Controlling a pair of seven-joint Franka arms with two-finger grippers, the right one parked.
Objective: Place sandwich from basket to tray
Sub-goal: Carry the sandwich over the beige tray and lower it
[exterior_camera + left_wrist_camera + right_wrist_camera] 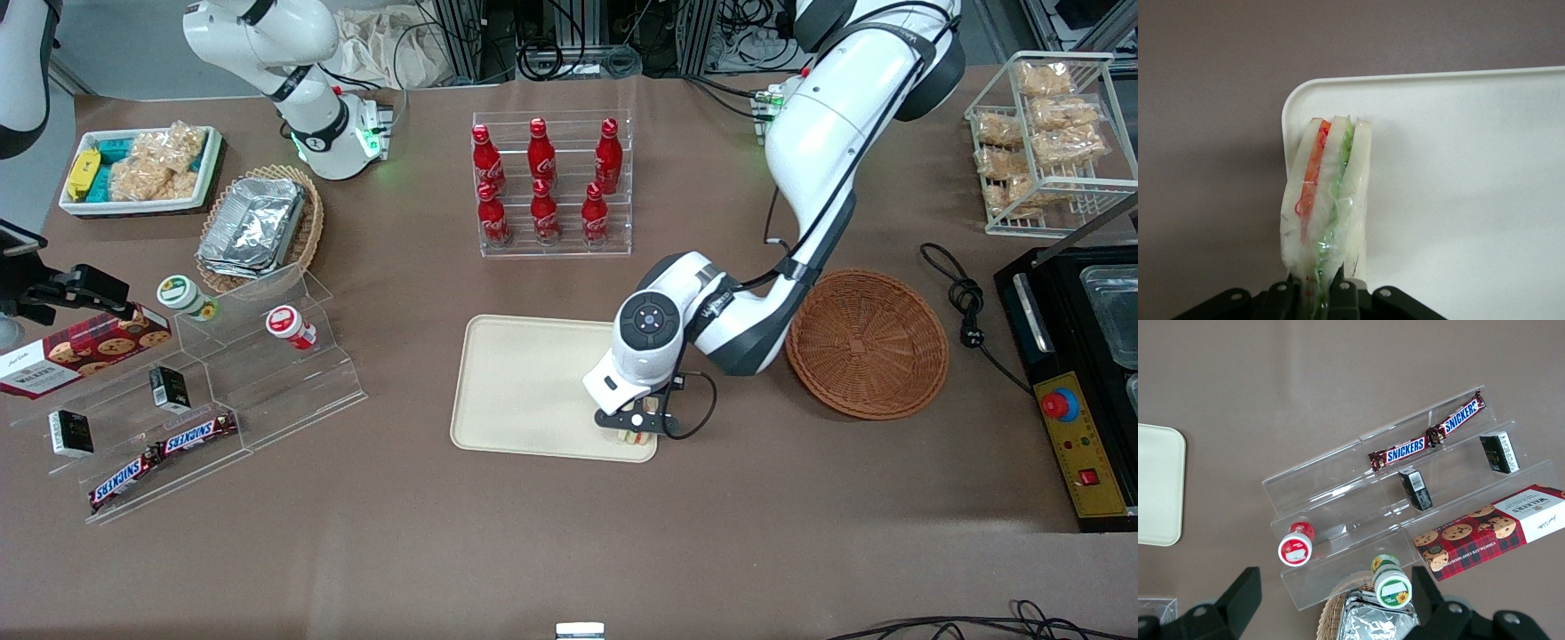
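Six red cola bottles [542, 182] in a clear rack [553, 244]

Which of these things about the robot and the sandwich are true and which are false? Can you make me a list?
1. The pincer is shut on the sandwich. True.
2. The sandwich lies in the basket. False: the basket holds nothing, and the sandwich is at a corner of the tray.
3. The pincer is over the tray corner nearest the front camera, toward the basket. True.
4. The cola bottles stand on the tray. False: they stand in a clear rack, farther from the front camera than the tray.
5. The sandwich shows orange-red and green filling. True.
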